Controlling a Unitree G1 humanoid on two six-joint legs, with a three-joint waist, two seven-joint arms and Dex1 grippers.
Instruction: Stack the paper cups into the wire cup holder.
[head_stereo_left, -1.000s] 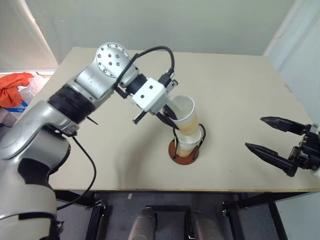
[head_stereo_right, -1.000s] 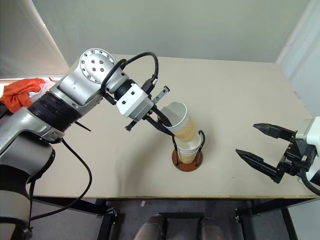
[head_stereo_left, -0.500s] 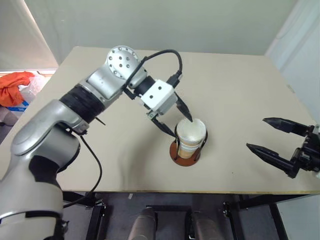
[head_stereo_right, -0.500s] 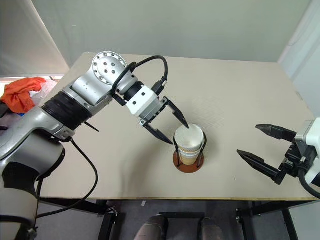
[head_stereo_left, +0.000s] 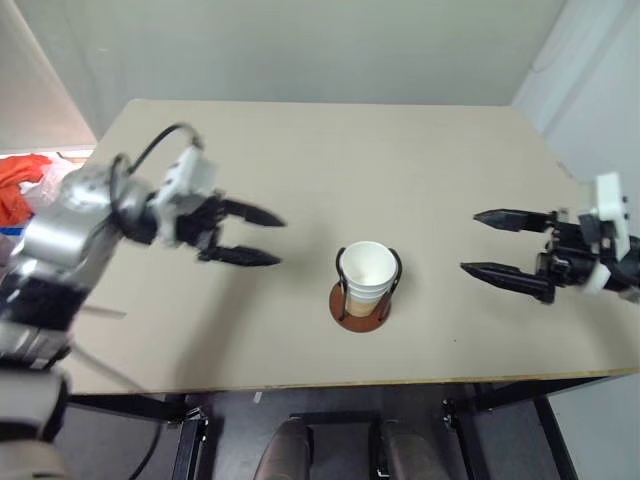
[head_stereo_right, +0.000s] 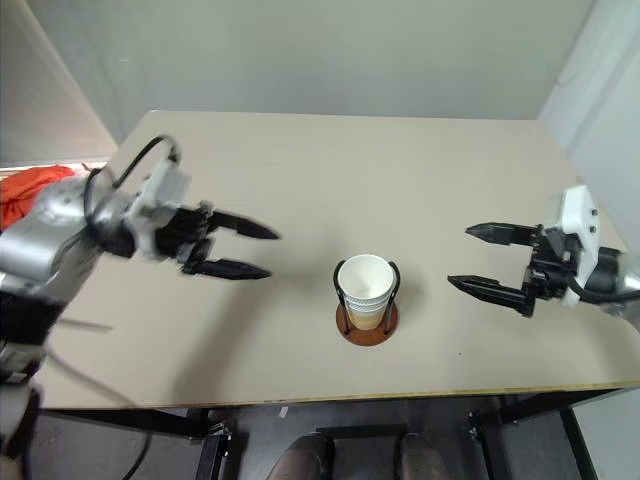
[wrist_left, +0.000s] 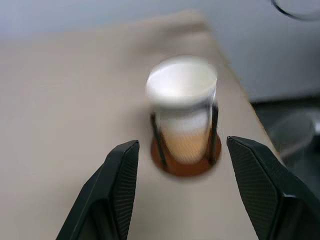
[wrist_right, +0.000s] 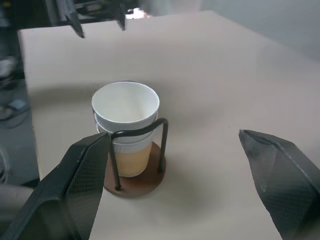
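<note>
The paper cups (head_stereo_left: 366, 272) sit nested in one upright stack inside the wire cup holder (head_stereo_left: 342, 312), near the table's front middle. The stack's white rim faces up, and black wire loops (wrist_right: 163, 136) stand on both sides of it over the reddish-brown disc base (wrist_right: 142, 184). My left gripper (head_stereo_left: 280, 240) hovers open and empty to the left of the stack, pointing at it. My right gripper (head_stereo_left: 470, 241) hovers open and empty to the right, also pointing at the stack. The left wrist view has the cups (wrist_left: 182, 85) straight ahead between its fingers (wrist_left: 120, 175).
The beige table (head_stereo_left: 330, 160) stretches back to a pale wall. An orange cloth (head_stereo_left: 18, 172) lies off the table's left side. The table's front edge (head_stereo_left: 350, 385) runs just in front of the holder.
My left gripper let go of the top cup, which dropped level into the stack, then drew away to the left. My right gripper came a little forward. The head view shifted.
</note>
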